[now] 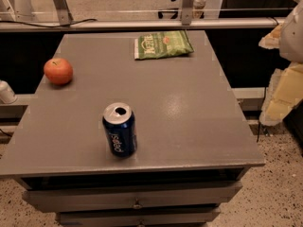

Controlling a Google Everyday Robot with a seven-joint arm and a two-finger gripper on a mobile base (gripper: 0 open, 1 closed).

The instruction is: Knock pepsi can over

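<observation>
Jaws at right edge, state unclear, pepsi can (120, 129) upright on grey table (189, 108), speckled floor (279, 193)

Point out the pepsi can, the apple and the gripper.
pepsi can (120, 135), camera view, blue side wall.
apple (58, 71), camera view, red front.
gripper (283, 96), camera view, pale body, right edge, off the table.

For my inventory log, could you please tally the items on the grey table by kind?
Pepsi can: 1
Apple: 1
Green chip bag: 1
Total: 3
The hand is off the table, at the view's right edge.
</observation>
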